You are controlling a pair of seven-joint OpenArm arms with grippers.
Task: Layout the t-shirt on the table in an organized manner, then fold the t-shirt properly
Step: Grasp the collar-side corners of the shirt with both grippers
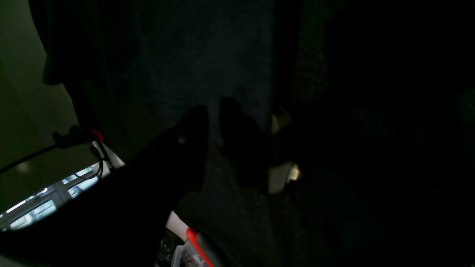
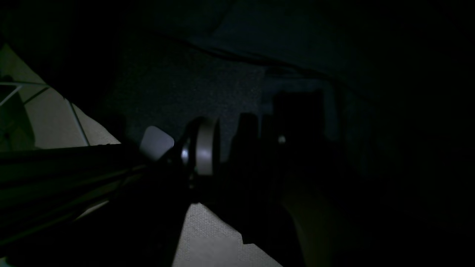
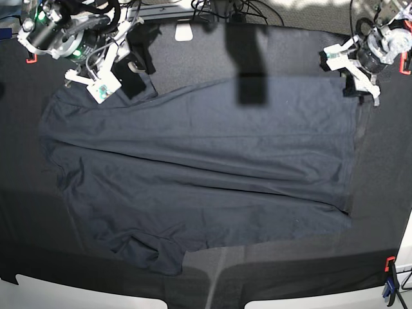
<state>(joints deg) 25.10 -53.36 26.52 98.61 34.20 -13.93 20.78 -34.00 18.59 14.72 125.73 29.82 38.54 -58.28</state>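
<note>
The dark navy-grey t-shirt (image 3: 206,167) lies spread wide across the black table (image 3: 38,244), with a bunched sleeve at the front right. My left gripper (image 3: 356,87) is at the shirt's back left corner. In the very dark left wrist view its fingertips (image 1: 214,118) stand close together over the shirt's edge (image 1: 207,55). Whether they pinch fabric does not show. My right gripper (image 3: 136,77) is just beyond the shirt's back right corner. In the right wrist view it (image 2: 227,137) shows a narrow gap over the bare table cloth (image 2: 178,92), with the shirt (image 2: 315,44) beyond it.
Orange clamps sit at the table's back left (image 3: 30,59), back right (image 3: 404,64) and front left (image 3: 389,262), with a blue clamp (image 3: 386,290) below the last. A white object (image 3: 184,32) and cables lie at the back edge. A dark shadow (image 3: 251,64) crosses the shirt's back edge.
</note>
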